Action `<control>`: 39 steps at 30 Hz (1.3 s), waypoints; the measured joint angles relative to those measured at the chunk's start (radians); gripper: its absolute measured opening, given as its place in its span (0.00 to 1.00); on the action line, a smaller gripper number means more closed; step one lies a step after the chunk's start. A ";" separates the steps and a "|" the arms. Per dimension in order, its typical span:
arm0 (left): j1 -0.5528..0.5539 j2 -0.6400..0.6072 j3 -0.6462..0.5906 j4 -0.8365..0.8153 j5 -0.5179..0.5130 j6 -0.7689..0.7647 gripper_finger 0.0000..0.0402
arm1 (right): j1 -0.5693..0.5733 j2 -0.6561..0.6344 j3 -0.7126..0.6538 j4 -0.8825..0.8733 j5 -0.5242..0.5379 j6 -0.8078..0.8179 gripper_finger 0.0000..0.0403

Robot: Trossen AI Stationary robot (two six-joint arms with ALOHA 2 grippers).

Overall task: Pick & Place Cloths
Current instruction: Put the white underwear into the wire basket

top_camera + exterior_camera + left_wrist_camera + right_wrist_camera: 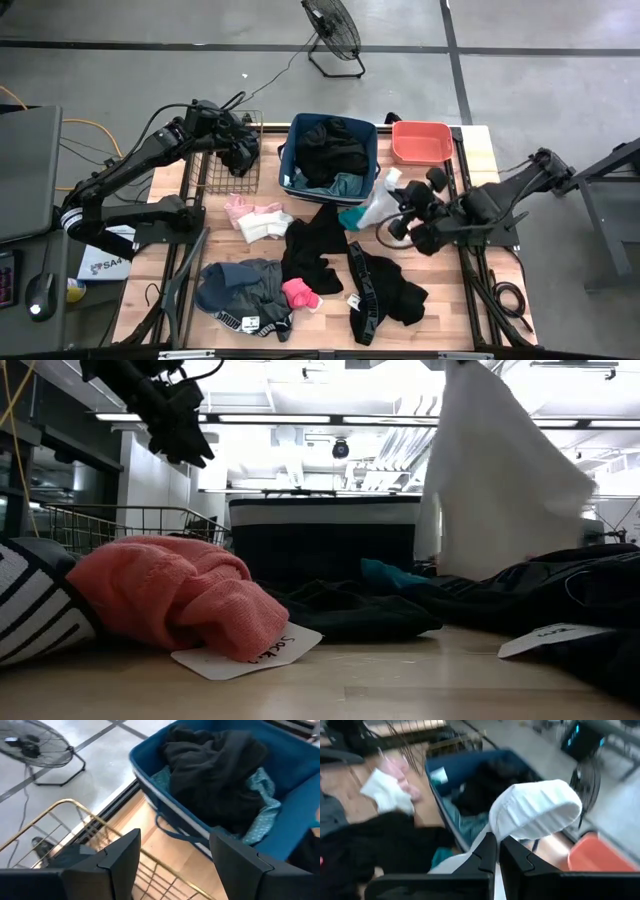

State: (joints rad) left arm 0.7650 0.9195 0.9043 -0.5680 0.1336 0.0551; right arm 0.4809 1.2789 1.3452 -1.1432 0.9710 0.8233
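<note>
1. Nearest the low camera: coral-pink knitted sock on the wooden worktop, unsorted.
2. Right gripper, fingers clamped on a white cloth, at 3 o'clock of the blue fabric bin.
3. Left gripper, fingers apart, empty, at 9 o'clock.
4. Bin holds some black garments; several remain.

Lit evenly from overhead; ceiling strip lights blown out to glare in the low view. Shadows soft and short on the table. Motion blur throughout the right wrist view. Foreground pink cloth slightly soft.
</note>
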 joint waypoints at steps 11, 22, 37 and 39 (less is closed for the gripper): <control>0.000 0.000 0.000 0.126 0.258 0.017 0.58 | -0.150 0.000 0.071 0.530 -0.050 -0.676 0.01; -0.021 0.002 0.000 0.243 0.386 0.029 0.58 | -0.343 0.000 0.071 0.828 -0.341 -0.926 0.01; -0.362 0.088 0.000 0.506 0.244 0.237 0.58 | -0.492 0.121 0.071 1.197 -0.476 -1.035 0.01; -0.396 0.108 0.000 0.529 0.198 0.270 0.58 | -0.508 0.137 0.071 1.249 -0.475 -1.040 0.01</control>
State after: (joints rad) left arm 0.3690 1.0280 0.9039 -0.0391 0.3312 0.3253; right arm -0.0273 1.4162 1.4162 0.1060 0.4958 -0.2162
